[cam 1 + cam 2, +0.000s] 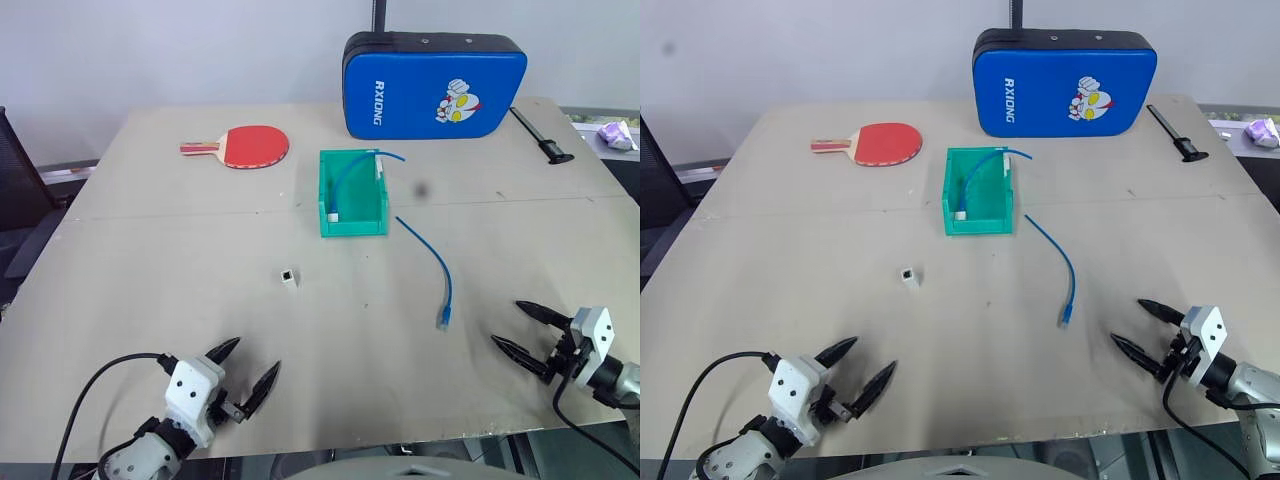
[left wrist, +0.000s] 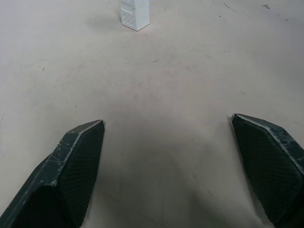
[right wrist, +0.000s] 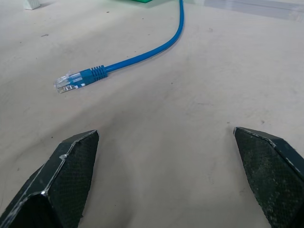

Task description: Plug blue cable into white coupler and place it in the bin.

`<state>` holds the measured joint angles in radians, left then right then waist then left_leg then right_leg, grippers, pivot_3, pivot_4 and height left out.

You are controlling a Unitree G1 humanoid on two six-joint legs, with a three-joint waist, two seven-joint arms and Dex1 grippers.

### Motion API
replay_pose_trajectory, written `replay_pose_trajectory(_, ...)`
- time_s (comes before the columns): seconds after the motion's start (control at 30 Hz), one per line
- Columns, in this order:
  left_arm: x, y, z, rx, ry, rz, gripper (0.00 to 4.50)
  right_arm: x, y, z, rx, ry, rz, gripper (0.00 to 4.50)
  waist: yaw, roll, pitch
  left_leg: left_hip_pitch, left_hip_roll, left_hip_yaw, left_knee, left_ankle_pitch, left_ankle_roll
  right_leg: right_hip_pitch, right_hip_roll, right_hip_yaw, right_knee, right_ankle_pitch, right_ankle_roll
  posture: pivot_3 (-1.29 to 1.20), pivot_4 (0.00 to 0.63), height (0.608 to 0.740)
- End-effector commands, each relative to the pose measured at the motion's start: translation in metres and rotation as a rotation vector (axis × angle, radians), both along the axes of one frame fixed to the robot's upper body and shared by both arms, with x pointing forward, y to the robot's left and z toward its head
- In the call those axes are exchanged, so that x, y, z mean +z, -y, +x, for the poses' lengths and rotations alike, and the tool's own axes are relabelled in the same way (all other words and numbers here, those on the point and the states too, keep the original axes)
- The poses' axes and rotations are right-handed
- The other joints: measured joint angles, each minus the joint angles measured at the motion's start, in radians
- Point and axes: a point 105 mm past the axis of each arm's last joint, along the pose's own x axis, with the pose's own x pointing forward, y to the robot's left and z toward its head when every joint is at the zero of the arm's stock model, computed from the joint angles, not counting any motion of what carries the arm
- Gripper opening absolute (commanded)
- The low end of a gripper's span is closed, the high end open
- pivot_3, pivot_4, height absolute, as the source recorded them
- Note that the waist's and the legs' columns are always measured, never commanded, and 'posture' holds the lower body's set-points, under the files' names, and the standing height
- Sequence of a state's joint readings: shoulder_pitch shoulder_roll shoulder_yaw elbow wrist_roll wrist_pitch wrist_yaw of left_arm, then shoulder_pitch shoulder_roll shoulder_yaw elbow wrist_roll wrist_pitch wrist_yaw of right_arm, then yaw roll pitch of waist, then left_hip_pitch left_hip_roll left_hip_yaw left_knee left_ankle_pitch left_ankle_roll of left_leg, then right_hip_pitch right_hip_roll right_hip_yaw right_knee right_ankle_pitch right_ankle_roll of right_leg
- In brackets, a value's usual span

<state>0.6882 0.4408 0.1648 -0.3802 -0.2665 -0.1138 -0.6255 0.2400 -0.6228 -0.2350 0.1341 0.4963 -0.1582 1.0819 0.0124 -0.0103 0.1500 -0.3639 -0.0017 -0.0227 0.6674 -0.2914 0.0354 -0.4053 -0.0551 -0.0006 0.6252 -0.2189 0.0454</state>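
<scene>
Starting out: our left gripper (image 1: 243, 384) and right gripper (image 1: 522, 327) are wide open, holding nothing; cable (image 1: 436, 265), coupler (image 1: 288, 276) and bin (image 1: 352, 222) lie apart.

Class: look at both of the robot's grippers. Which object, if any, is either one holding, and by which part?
Nothing is held. The left gripper and right gripper are open over bare table, short of the white coupler and blue cable.

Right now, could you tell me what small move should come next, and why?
Probably ease the right claw forward to the blue cable: its plug lies loose on the table just ahead, both claws stand open and empty, and the white coupler sits apart, unplugged.
</scene>
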Motion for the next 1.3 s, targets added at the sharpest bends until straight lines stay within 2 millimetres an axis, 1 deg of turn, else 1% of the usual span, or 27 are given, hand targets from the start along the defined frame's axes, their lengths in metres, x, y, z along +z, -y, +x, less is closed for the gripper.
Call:
replay_pose_trajectory(0.03,-0.008,0.002,-0.003,-0.002,-0.045,-0.013,4.38,0.010,0.005,0.002,-0.003,0.048,-0.020,4.50,0.000,0.000,0.000,0.000,0.000,0.000,0.000,0.000,0.000,0.000,0.000,0.000,0.000,0.000,0.000,0.00,0.150,0.740)
replay_pose_trajectory(0.13,-0.004,0.003,0.001,-0.008,-0.027,-0.031,4.38,0.012,0.005,0.001,-0.006,0.060,-0.025,4.50,0.002,0.000,0.000,0.000,0.000,0.000,0.000,0.000,0.000,0.000,0.000,0.000,0.000,0.000,0.000,0.00,0.150,0.740)
replay_pose_trajectory(0.63,-0.003,0.005,0.002,-0.021,-0.020,-0.032,4.38,0.018,0.008,0.006,0.007,0.077,-0.040,4.50,0.002,0.000,0.000,0.000,0.000,0.000,0.000,0.000,0.000,0.000,0.000,0.000,0.000,0.000,0.000,0.00,0.150,0.740)
replay_pose_trajectory(0.73,0.003,0.004,0.005,-0.030,-0.003,-0.035,4.38,0.028,0.004,0.012,0.029,0.087,-0.024,4.50,0.002,0.000,0.000,0.000,0.000,0.000,0.000,0.000,0.000,0.000,0.000,-0.001,0.000,0.000,0.000,0.00,0.150,0.740)
replay_pose_trajectory(0.8,0.015,0.009,0.009,-0.092,0.015,-0.052,4.38,0.039,-0.001,0.018,0.071,0.093,-0.028,4.50,0.001,0.000,0.000,0.000,0.000,0.000,0.000,0.000,0.000,0.000,0.000,0.000,0.000,0.000,0.000,0.00,0.150,0.740)
replay_pose_trajectory(0.87,0.032,0.020,0.011,-0.239,0.041,-0.045,4.38,0.052,-0.009,0.025,0.140,0.096,-0.057,4.50,0.001,0.000,0.002,0.000,0.000,-0.001,0.001,0.000,0.000,0.000,0.000,0.000,0.001,0.000,0.000,0.00,0.150,0.740)
replay_pose_trajectory(0.9,0.044,0.028,0.012,-0.346,0.042,-0.056,4.38,0.058,-0.014,0.030,0.190,0.075,-0.100,4.50,0.000,-0.001,0.003,0.000,0.000,-0.001,0.001,0.000,0.000,0.000,0.000,-0.001,0.001,0.000,0.000,0.00,0.150,0.740)
replay_pose_trajectory(1.0,0.071,0.041,0.015,-0.526,0.037,-0.074,4.38,0.069,-0.025,0.039,0.297,0.038,-0.195,4.50,0.001,-0.001,0.003,0.000,0.001,-0.001,0.001,0.000,0.000,0.000,0.001,-0.002,0.001,0.001,-0.001,0.00,0.150,0.740)
replay_pose_trajectory(1.07,0.094,0.051,0.021,-0.649,0.036,-0.054,4.38,0.078,-0.038,0.045,0.440,0.055,-0.309,4.50,0.000,-0.001,0.003,0.000,0.002,-0.001,0.001,0.000,0.000,0.000,0.002,-0.002,0.001,0.002,-0.003,0.00,0.150,0.740)
replay_pose_trajectory(1.13,0.106,0.056,0.023,-0.719,0.022,-0.028,4.38,0.081,-0.046,0.047,0.563,0.058,-0.406,4.50,0.000,-0.001,0.004,-0.001,0.002,-0.001,0.001,0.000,0.000,-0.002,0.003,-0.002,0.001,0.003,-0.005,0.00,0.150,0.740)
replay_pose_trajectory(1.23,0.120,0.059,0.026,-0.780,0.009,-0.012,4.38,0.079,-0.052,0.050,0.683,0.057,-0.493,4.50,-0.001,-0.001,0.005,-0.002,0.002,0.000,0.000,0.000,0.000,-0.002,0.003,-0.002,0.000,0.003,-0.005,0.00,0.150,0.740)
replay_pose_trajectory(1.3,0.127,0.059,0.025,-0.832,-0.010,0.032,4.38,0.080,-0.063,0.054,0.772,0.062,-0.527,4.50,-0.003,-0.002,0.007,-0.003,0.002,0.000,0.000,-0.001,-0.001,-0.003,0.003,-0.002,-0.001,0.004,-0.005,0.00,0.150,0.740)
